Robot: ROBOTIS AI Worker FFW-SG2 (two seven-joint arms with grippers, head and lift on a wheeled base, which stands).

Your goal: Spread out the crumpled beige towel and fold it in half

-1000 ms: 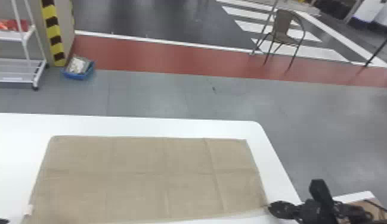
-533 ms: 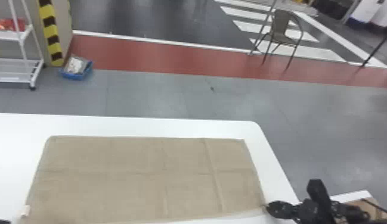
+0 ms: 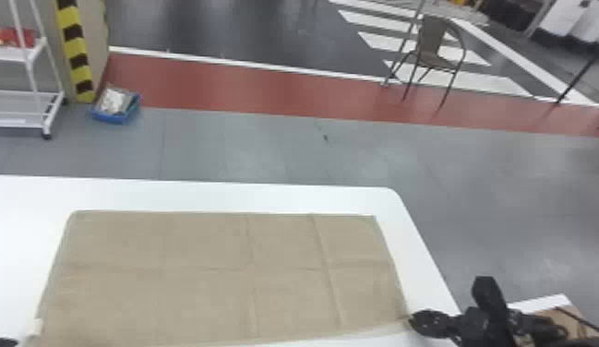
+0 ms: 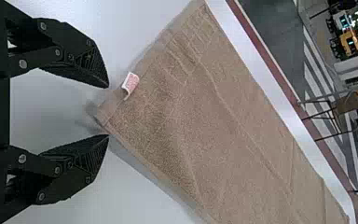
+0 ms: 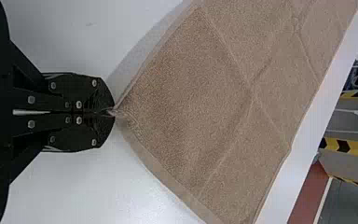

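I have my right gripper (image 3: 412, 320) closed on the near right corner of the beige towel (image 3: 210, 258), pinching the cloth between its fingertips. My left gripper (image 3: 2, 342) is at the near left corner, its two fingers spread wide with that corner reaching between their tips, near the small white tag (image 4: 130, 84). The towel lies spread out on the white table (image 3: 229, 194), creased across its middle and broad side toward me.
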